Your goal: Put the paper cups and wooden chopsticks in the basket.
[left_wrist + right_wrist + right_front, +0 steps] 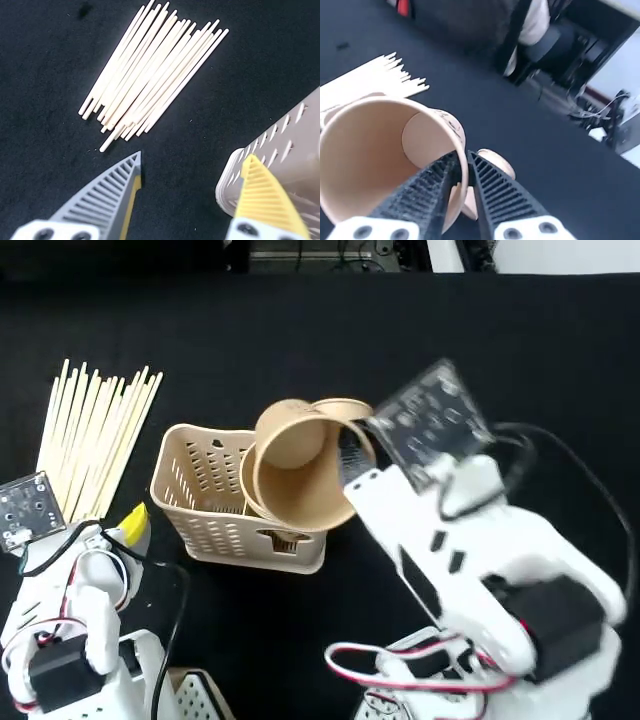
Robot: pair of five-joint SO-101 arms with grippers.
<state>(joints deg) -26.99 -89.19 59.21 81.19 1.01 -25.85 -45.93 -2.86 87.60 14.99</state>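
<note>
Right gripper (462, 161) clamped on a paper cup's (298, 485) rim over the basket (200, 525).
Left gripper (195, 157), jaws apart, beside the wooden chopsticks (150, 75).

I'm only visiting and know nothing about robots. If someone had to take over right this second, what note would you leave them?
Left tool: open, holding nothing, over the table between the chopsticks and the basket.
Right tool: shut on the rim of a paper cup, which is tilted on its side above the basket.
Second cup: just behind the held one, by the basket's far corner.
Done: a third cup seen lying in the basket, though the held cup hides part of it.
Left: drop in the held cup, then the second cup, then the chopsticks bundled on the table.
</note>
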